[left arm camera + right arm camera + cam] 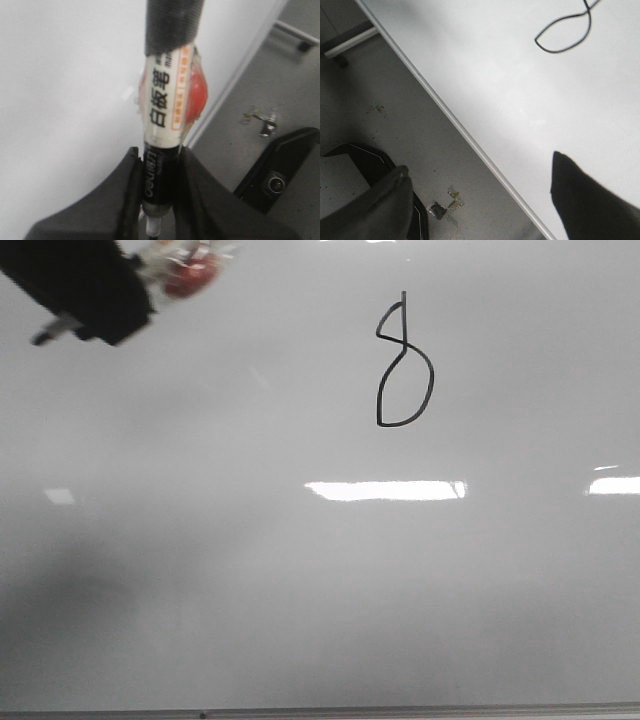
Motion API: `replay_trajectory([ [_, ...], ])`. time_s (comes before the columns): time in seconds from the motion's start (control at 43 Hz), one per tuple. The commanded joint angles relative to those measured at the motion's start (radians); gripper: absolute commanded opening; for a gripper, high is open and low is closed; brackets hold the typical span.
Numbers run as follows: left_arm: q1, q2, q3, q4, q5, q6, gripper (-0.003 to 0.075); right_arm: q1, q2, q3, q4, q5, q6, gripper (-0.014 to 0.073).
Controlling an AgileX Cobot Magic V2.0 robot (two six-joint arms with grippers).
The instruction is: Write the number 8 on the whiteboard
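Observation:
A thin black number 8 [403, 365] is drawn on the glossy pale whiteboard [250, 570], upper middle right in the front view. Its lower loop shows in the right wrist view [565, 32]. My left gripper [157, 167] is shut on a whiteboard marker [167, 95] with a white label, black barrel and red blob. In the front view that gripper [85, 290] is at the top left corner, well left of the figure. My right gripper [480, 187] is open and empty over the board's edge [470, 140]. It is not in the front view.
Bright rectangular light reflections [385, 490] lie on the board below the figure. The board's thin dark bottom edge [320, 710] runs along the bottom of the front view. Grey floor with tape scraps [445, 205] and black base parts [280, 170] lies beside the board.

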Motion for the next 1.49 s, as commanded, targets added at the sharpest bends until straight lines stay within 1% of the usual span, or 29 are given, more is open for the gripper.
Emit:
replay_trajectory([
  [0.0, 0.095, -0.055, -0.038, 0.144, 0.012, -0.212, 0.0042, -0.024, -0.010, -0.034, -0.001, -0.026, 0.019, 0.0589],
  [0.047, 0.148, -0.059, -0.035, 0.149, 0.019, -0.243, 0.0042, -0.025, -0.008, -0.034, -0.001, -0.025, 0.019, 0.0589],
  [0.14, 0.278, -0.064, -0.015, 0.138, 0.005, -0.253, 0.0042, -0.026, -0.007, -0.034, -0.001, -0.031, 0.019, 0.0589],
  [0.233, 0.413, -0.064, 0.030, 0.106, -0.070, -0.291, 0.0042, -0.026, -0.007, -0.034, -0.001, -0.034, 0.019, 0.0589],
  [0.302, 0.489, -0.064, 0.065, 0.068, -0.141, -0.301, 0.0042, -0.026, -0.007, -0.034, -0.001, -0.036, 0.019, 0.0589],
  [0.372, 0.547, -0.064, 0.099, 0.030, -0.219, -0.301, 0.0042, -0.026, -0.007, -0.034, -0.001, -0.036, 0.019, 0.0589],
  [0.442, 0.585, -0.056, 0.128, 0.029, -0.290, -0.301, 0.0042, -0.026, -0.007, -0.034, -0.001, -0.037, 0.019, 0.0589],
  [0.512, 0.616, -0.038, 0.137, 0.027, -0.315, -0.303, 0.0042, -0.026, -0.007, -0.034, -0.001, -0.038, 0.019, 0.0589],
  [0.628, 0.643, 0.007, 0.137, 0.004, -0.338, -0.303, 0.0042, -0.026, -0.007, -0.034, -0.001, -0.039, 0.019, 0.0589],
  [0.977, 0.643, 0.183, 0.137, 0.004, -0.433, -0.303, 0.0048, -0.026, -0.007, -0.034, -0.001, -0.039, 0.019, 0.0589],
  [1.116, 0.643, 0.233, 0.135, 0.004, -0.458, -0.303, 0.0122, -0.026, -0.007, -0.034, -0.001, -0.039, 0.019, 0.0589],
  [1.186, 0.643, 0.252, 0.133, 0.004, -0.464, -0.303, 0.0191, -0.026, -0.007, -0.034, -0.001, -0.039, 0.019, 0.0589],
  [1.256, 0.643, 0.265, 0.131, 0.004, -0.466, -0.303, 0.0279, -0.026, -0.007, -0.034, -0.001, -0.039, 0.019, 0.0589],
  [1.326, 0.643, 0.269, 0.131, 0.006, -0.469, -0.303, 0.0344, -0.026, -0.007, -0.034, -0.001, -0.039, 0.019, 0.0589],
  [1.372, 0.643, 0.269, 0.131, 0.006, -0.469, -0.303, 0.0370, -0.026, -0.007, -0.034, -0.001, -0.039, 0.019, 0.0589],
  [1.465, 0.643, 0.267, 0.122, 0.009, -0.437, -0.296, 0.0378, -0.026, -0.007, -0.034, -0.002, -0.039, 0.034, 0.0589],
])
